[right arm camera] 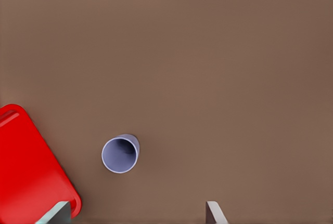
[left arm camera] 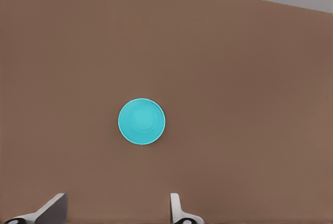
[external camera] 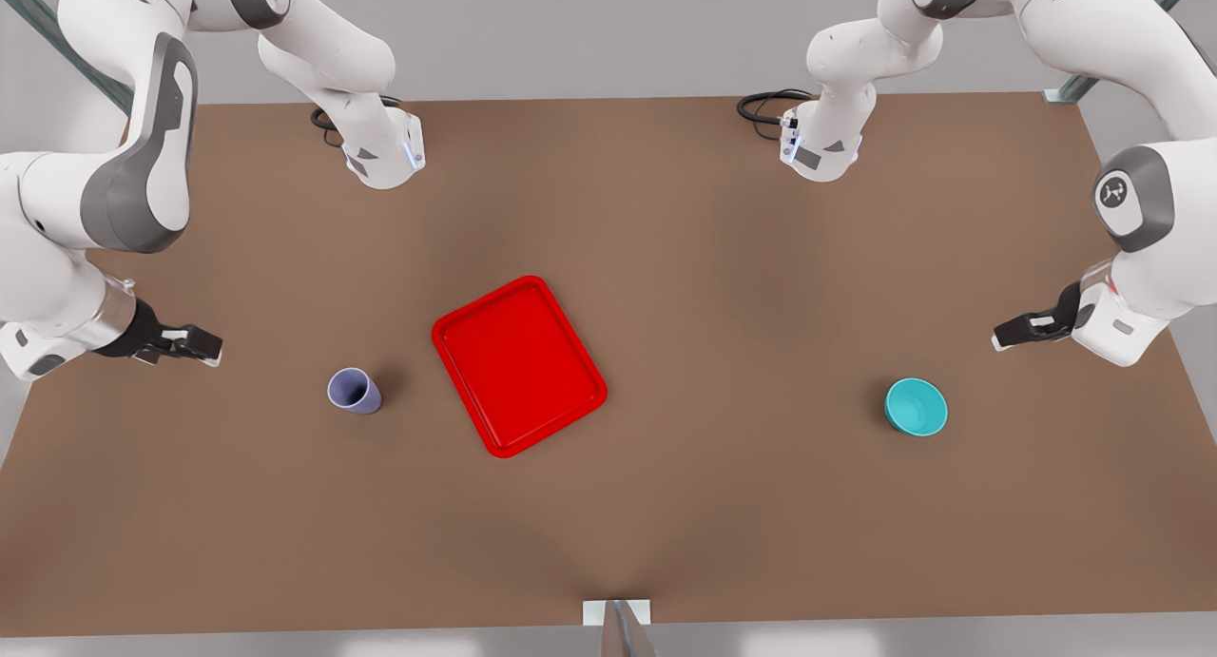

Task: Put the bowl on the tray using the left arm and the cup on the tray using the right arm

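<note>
The counter (external camera: 666, 524) carried the tray (external camera: 518, 365) at centre, the bowl (external camera: 917, 407) far right, the cup (external camera: 354, 391) left of the tray. The left gripper (external camera: 1010, 332) hung near the bowl, fingers spread; the right gripper (external camera: 195, 344) near the cup, likewise spread

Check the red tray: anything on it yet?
Nothing: the tray shows only its bare red floor. The cup and the bowl stand on the table, apart from it. Left gripper and right gripper are open, holding nothing.
</note>
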